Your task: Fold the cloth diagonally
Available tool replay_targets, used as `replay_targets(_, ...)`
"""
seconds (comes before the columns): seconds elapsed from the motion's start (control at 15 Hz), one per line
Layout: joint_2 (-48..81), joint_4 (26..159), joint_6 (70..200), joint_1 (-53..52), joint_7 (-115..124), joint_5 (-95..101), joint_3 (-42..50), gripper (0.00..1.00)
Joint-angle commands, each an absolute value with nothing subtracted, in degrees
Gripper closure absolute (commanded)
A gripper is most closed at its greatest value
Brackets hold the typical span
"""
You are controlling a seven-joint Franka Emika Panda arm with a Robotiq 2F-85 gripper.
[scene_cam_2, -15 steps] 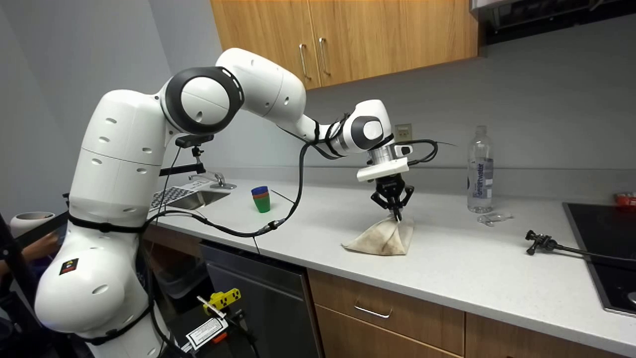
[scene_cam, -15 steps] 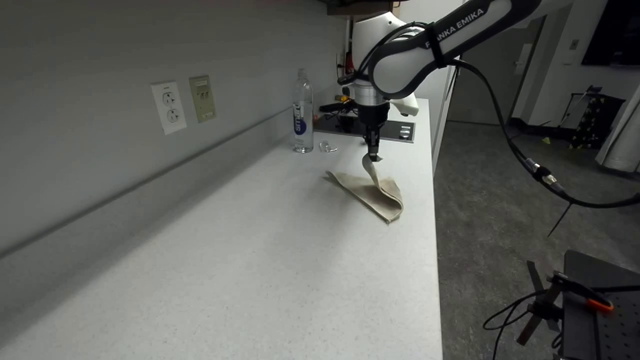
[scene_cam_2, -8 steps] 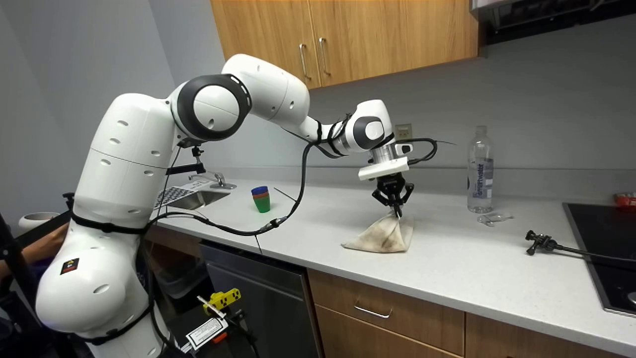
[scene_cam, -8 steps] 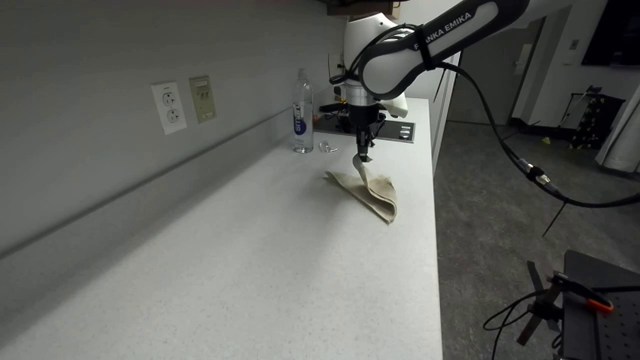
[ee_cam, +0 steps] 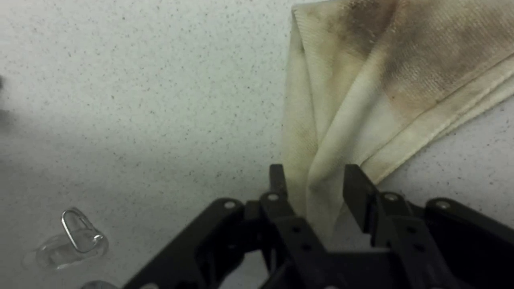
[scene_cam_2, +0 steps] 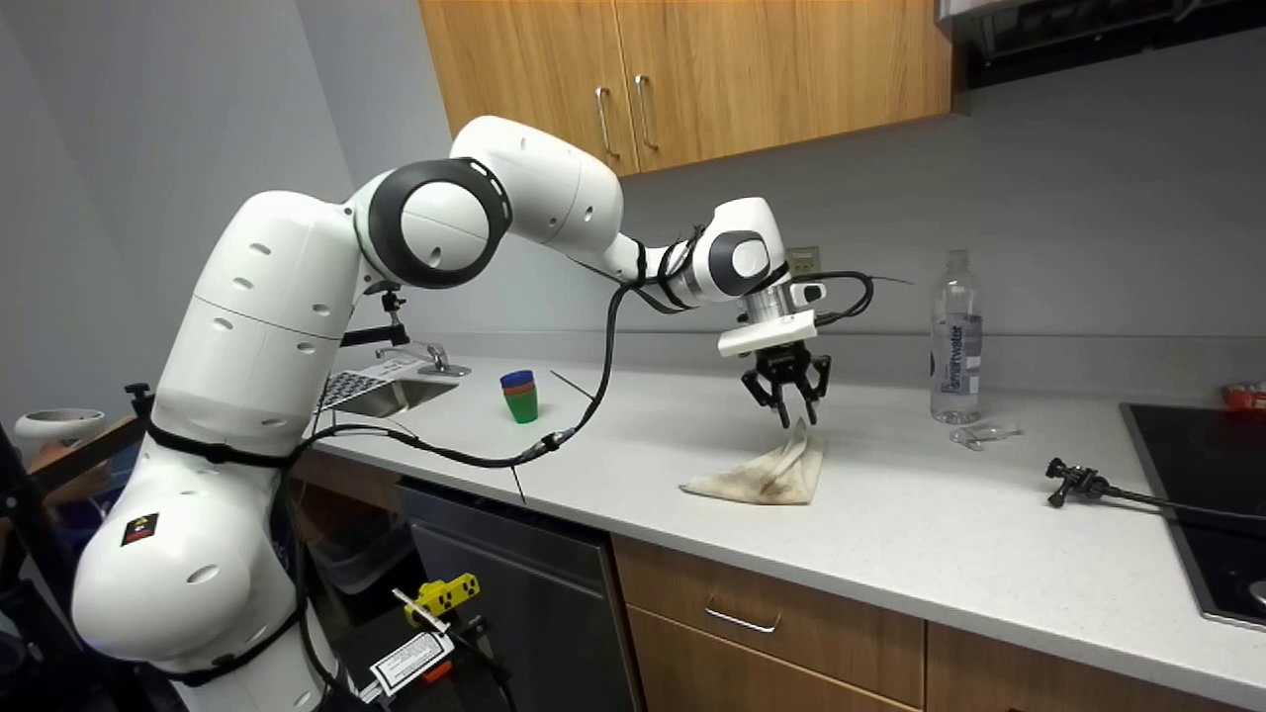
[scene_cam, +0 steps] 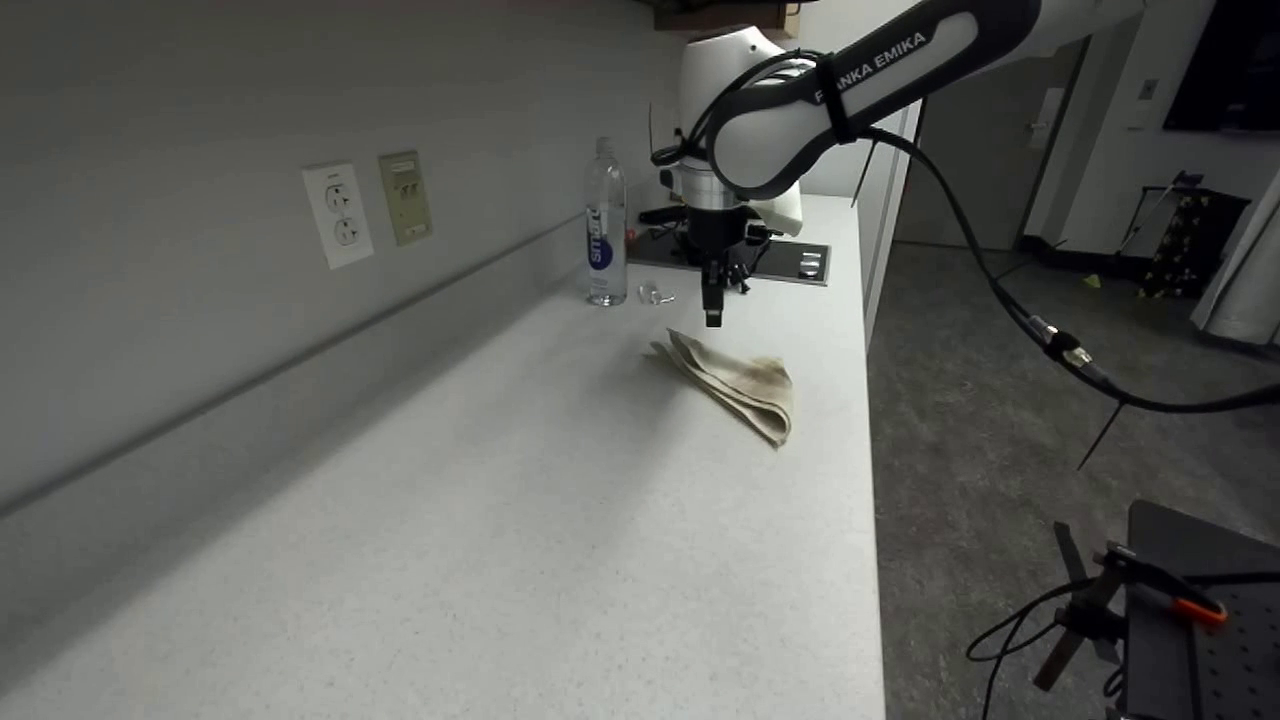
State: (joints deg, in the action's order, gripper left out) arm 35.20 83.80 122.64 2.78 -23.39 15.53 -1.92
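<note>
- Cloth (scene_cam_2: 757, 482) lies folded in layers on the countertop (scene_cam: 500, 560), brown stains showing.
- Gripper (scene_cam_2: 798, 419) hangs just above it, jaws spread apart.
- Bottle (scene_cam_2: 956, 356) stands upright nearby.

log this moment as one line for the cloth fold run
gripper: open, above cloth | cloth: not held, folded over on counter, upper layer not flat | bottle: upright on counter

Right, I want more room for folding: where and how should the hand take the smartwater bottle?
Probably by the neck, from above: the smartwater bottle stands upright near the wall, narrowing towards its top, and the open hand points downwards.
</note>
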Motion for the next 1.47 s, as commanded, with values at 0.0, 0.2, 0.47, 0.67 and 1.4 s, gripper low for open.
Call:
replay_targets(0.0,34.7,83.0,121.9,2.0,-22.8,15.1,-1.4,0.26)
replay_targets(0.2,32.4,85.3,119.0,1.8,-22.0,15.7,-0.7,0.04)
replay_targets(0.47,26.5,91.7,116.2,2.9,-23.0,15.8,-0.1,0.0)
replay_targets(0.67,20.5,97.9,116.1,4.5,-24.4,13.9,-0.2,0.0)
replay_targets(1.4,-1.0,119.6,124.6,5.5,-35.7,-3.3,-0.2,0.0)
